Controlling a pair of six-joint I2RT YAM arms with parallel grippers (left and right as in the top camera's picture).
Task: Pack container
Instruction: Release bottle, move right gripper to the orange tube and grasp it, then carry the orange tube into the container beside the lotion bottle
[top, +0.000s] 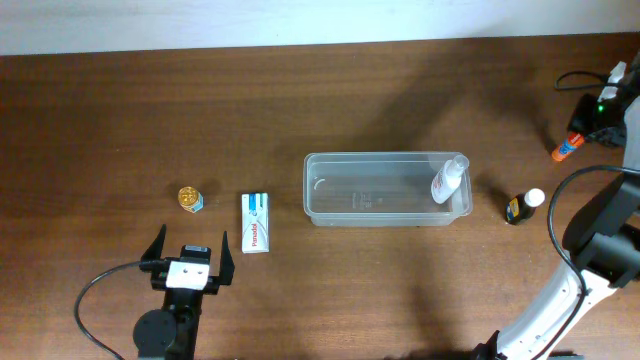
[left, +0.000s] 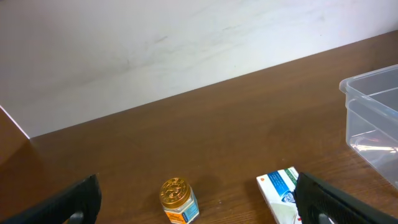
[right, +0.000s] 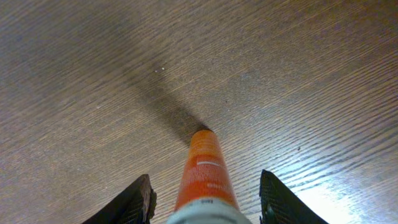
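The clear plastic container (top: 385, 188) stands at the table's middle, and its corner shows in the left wrist view (left: 373, 106). A white spray bottle (top: 449, 179) leans inside its right end. A gold-lidded jar (top: 190, 199) (left: 178, 199) and a white medicine box (top: 257, 221) (left: 278, 190) stand left of it. My left gripper (top: 192, 246) (left: 198, 188) is open and empty, just short of the jar and box. My right gripper (top: 588, 128) (right: 204, 186) is open at the far right, its jaws on either side of an orange-capped tube (top: 566, 150) (right: 205, 165) with gaps on both sides.
A dark bottle with a white cap (top: 524, 206) stands right of the container. A black cable (top: 575, 78) lies at the far right edge. The table's far edge meets a white wall (top: 300, 20).
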